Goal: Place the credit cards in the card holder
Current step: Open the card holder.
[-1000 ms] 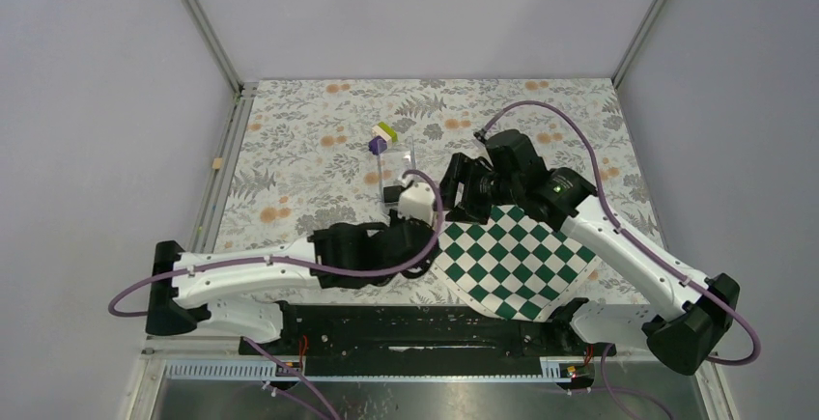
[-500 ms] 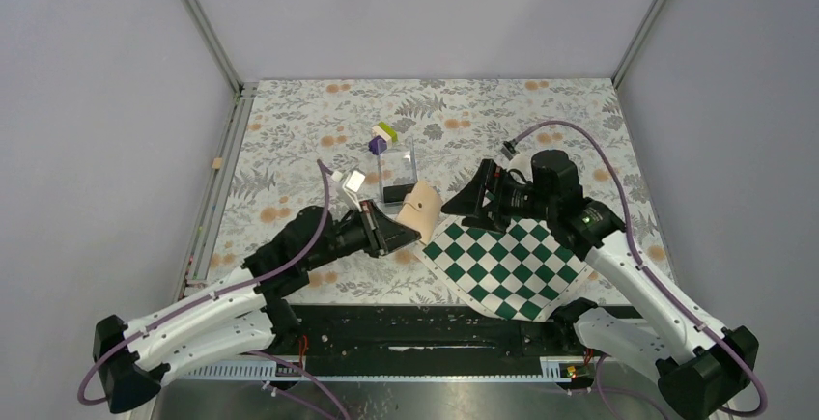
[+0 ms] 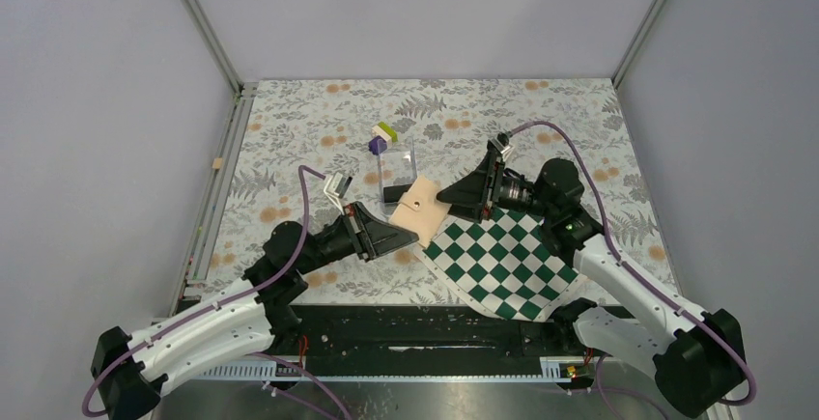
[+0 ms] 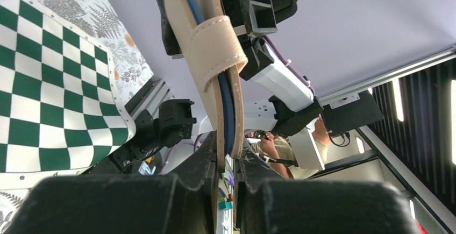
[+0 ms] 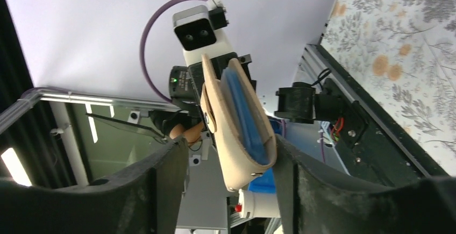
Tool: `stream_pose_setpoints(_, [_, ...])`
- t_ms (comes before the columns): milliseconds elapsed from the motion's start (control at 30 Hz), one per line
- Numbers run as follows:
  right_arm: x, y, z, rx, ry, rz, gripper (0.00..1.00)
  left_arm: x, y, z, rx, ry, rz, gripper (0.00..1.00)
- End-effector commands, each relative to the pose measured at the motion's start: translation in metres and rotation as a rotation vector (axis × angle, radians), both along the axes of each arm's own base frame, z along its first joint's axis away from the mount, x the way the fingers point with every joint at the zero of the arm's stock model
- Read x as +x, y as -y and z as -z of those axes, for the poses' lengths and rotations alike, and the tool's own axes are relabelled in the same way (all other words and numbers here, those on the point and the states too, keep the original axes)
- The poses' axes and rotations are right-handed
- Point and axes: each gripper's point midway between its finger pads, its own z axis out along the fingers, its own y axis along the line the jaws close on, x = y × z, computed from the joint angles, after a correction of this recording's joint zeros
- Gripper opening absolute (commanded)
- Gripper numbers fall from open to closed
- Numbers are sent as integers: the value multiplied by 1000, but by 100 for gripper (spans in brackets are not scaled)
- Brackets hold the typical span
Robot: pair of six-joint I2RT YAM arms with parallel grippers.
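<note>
Over the table (image 3: 290,130), left pincer (image 3: 413,238) pinches card holder (image 3: 422,210); right pincer (image 3: 447,194) gapes.

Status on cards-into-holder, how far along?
Done: card holder held aloft, pinched in the left claw. In hand: right claw open, straddling its free end. Left: no card visibly inside; a black card lies by the clear case.

Plain grey walls (image 3: 415,14) with aluminium corner posts (image 3: 198,19) enclose a floral-patterned table (image 3: 290,130).
</note>
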Motion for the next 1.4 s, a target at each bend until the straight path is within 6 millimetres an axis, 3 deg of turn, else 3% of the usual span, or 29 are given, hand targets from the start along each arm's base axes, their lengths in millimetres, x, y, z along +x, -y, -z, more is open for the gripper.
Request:
stream_pose_setpoints(0, [-11,-1,-33,92,81,-60,56,-6,-5,-30,-116,59,21,0])
stream_pose_setpoints(133, [-14,-5,-33,94,76,-85,29,-5,-1,-27,-98,51,30,0])
stream_pose_setpoints(233, [-18,-9,-32,89,85,-119,1,-5,3,-19,-25,44,43,2])
stream_pose_setpoints(267, [-20,-10,-32,79,89,-129,0,-2,4,-17,33,49,28,17])
stream_pose_setpoints(333, [-21,-9,-27,30,105,-133,0,11,-3,2,242,25,-54,59])
stream_pose_setpoints(367, [-20,-8,-20,-20,102,-124,0,17,-12,7,344,30,-99,72])
stream_pose_setpoints(433, [-19,-3,-5,-141,102,-96,0,27,-34,13,515,44,-191,86])
stream_pose_setpoints(467, [-18,1,6,-214,90,-78,0,31,-44,12,583,58,-228,89])
stream_pose_setpoints(533, [-20,10,24,-335,59,-52,0,36,-58,12,699,96,-260,89])
stream_pose_setpoints(667, [-24,10,31,-385,46,-56,0,45,-56,13,865,133,-240,88])
stream_pose_setpoints(833, [-30,8,42,-457,22,-76,0,43,-30,13,1022,240,-176,88])
stream_pose_setpoints(1033, [-29,12,48,-512,-5,-63,0,33,5,34,1110,268,-80,82])
stream_pose_setpoints(1200, [-30,13,51,-529,-19,-68,0,27,16,54,1162,256,-52,70])
stream_pose_setpoints(1367, [-34,11,51,-525,-29,-94,0,34,13,66,1176,214,-122,47])
